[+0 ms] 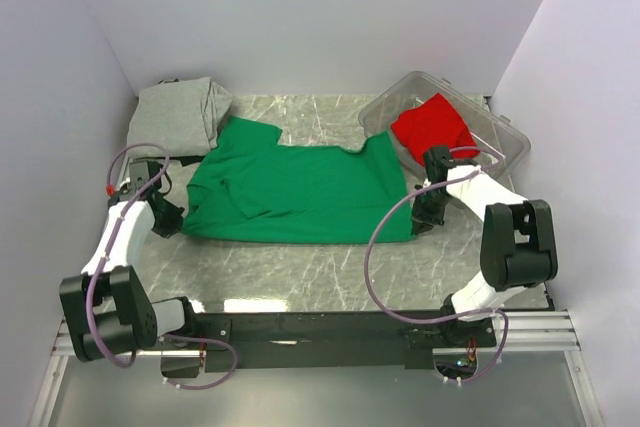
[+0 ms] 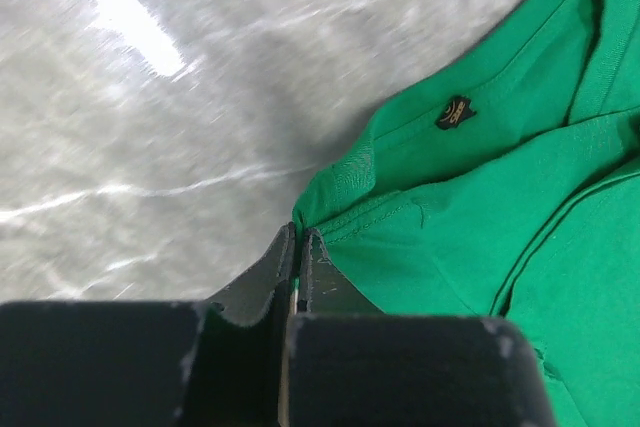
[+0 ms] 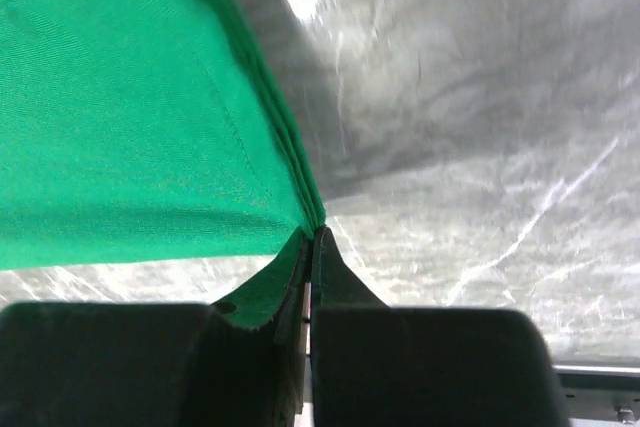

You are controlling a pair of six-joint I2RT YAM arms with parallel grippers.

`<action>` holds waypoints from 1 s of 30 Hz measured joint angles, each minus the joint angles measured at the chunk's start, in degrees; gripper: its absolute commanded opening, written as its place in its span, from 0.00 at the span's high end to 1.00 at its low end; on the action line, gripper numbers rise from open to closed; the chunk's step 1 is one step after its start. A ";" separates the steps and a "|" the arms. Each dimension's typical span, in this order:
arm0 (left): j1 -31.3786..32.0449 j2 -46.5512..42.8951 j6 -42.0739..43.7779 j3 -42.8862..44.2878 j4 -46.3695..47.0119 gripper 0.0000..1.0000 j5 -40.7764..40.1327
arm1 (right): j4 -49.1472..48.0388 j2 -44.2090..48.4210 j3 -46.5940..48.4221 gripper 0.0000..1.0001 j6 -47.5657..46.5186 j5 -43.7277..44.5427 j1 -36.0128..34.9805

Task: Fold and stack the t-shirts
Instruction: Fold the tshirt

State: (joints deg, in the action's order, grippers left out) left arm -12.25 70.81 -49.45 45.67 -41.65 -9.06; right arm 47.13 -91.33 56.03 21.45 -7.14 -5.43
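Bright even overhead light, white glare streaks on the marble table; wrist views softly blurred

Your left arm rises from its base and leans forward, with the wrist turned inward toward the middle. The left gripper has its jaws pressed together (an edge of the green t-shirt is pinched at the tips). Your right arm folds at a high elbow and reaches inward. The right gripper is likewise clamped tight on that shirt's opposite corner.
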 measured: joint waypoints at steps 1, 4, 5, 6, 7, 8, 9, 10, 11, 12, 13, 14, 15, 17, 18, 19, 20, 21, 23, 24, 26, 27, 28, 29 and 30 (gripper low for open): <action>0.00 -0.98 0.00 -0.50 -0.70 0.99 -0.26 | 0.09 0.66 -0.63 1.00 -0.04 0.00 0.00; -0.07 -3.58 -0.20 -1.29 -3.23 0.99 -1.25 | 0.13 2.60 -2.60 1.00 -0.13 -0.02 -0.04; -0.09 -4.35 -0.26 -1.31 -4.00 0.99 -1.64 | 0.15 3.21 -3.23 1.00 -0.17 0.00 -0.04; -0.09 -4.87 -0.33 -1.31 -4.50 0.99 -2.01 | 0.44 3.76 -3.80 1.00 -0.15 -0.26 -0.04; -0.11 -5.53 -0.35 -1.29 -5.18 0.99 -2.60 | 0.70 4.22 -4.57 1.00 -0.13 -0.55 -0.07; -0.15 -6.03 -0.37 -1.29 -5.81 0.99 -3.10 | 0.94 4.48 -5.25 1.00 -0.13 -0.81 -0.11; -0.22 -6.56 -0.37 -1.27 -6.67 0.99 -3.58 | 1.29 4.68 -6.08 1.00 -0.11 -1.03 -0.11; -0.26 -6.95 -0.37 -1.25 -7.28 0.99 -3.91 | 1.77 4.87 -6.91 1.00 -0.13 -1.25 -0.15; -0.31 -7.43 -0.39 -1.25 -7.98 1.00 -4.24 | 2.05 4.98 -7.45 1.00 -0.11 -1.40 -0.17; -0.33 -7.96 -0.42 -1.20 -8.70 0.99 -4.46 | 2.38 5.09 -8.02 1.00 -0.11 -1.55 -0.22; -0.35 -8.57 -0.42 -1.18 -9.35 0.99 -4.59 | 2.54 5.29 -8.50 1.00 -0.11 -1.75 -0.22; -0.35 -9.16 -0.42 -1.16 -9.97 1.00 -4.72 | 2.69 5.44 -8.76 1.00 -0.11 -1.88 -0.22; -0.35 -9.68 -0.42 -1.11 -10.54 1.00 -4.85 | 2.75 5.75 -9.09 1.00 -0.11 -2.01 -0.22; -0.35 -10.32 -0.46 -0.85 -11.39 0.99 -5.01 | 2.93 6.49 -9.66 1.00 -0.09 -2.29 -0.24; -0.35 -10.56 -0.59 -0.68 -11.85 1.00 -5.14 | 3.10 6.88 -9.84 1.00 -0.09 -2.38 -0.26; -0.35 -10.75 -0.61 -0.55 -12.26 0.98 -5.29 | 3.17 7.26 -10.03 1.00 -0.09 -2.45 -0.28; -0.35 -10.99 -0.63 -0.39 -13.05 0.96 -5.44 | 3.23 7.65 -10.21 0.97 -0.04 -2.51 -0.31; -0.37 -11.17 -0.61 -0.26 -13.53 0.93 -5.53 | 3.34 7.91 -10.32 0.89 0.04 -2.58 -0.31; -0.37 -12.00 -0.28 -0.02 -14.78 0.76 -5.88 | 3.78 8.50 -10.34 0.61 0.59 -2.78 -0.33; -0.39 -12.72 -0.15 0.28 -15.61 0.67 -6.16 | 3.91 8.74 -10.34 0.54 0.63 -2.75 -0.33; -0.50 -14.12 0.50 0.90 -16.79 0.59 -7.04 | 4.70 9.46 -10.32 0.40 0.90 -2.51 -0.35; -0.59 -14.99 0.70 1.51 -17.62 0.54 -7.54 | 5.20 9.88 -10.23 0.37 1.01 -2.43 -0.48; -0.61 -15.50 1.14 1.92 -18.05 0.53 -7.82 | 5.51 10.23 -10.10 0.36 0.96 -2.36 -0.55; -0.63 -15.91 1.46 2.51 -18.67 0.51 -8.07 | 6.34 10.64 -9.62 0.35 1.11 -2.29 -0.59; -0.66 -16.17 1.88 3.26 -19.30 0.49 -8.41 | 7.13 11.02 -8.83 0.35 1.20 -2.16 -0.61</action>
State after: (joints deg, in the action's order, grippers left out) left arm -12.91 54.63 -47.57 48.93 -60.95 -17.47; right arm 54.26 -80.31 47.20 22.65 -9.30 -6.04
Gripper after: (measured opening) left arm 0.478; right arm 0.642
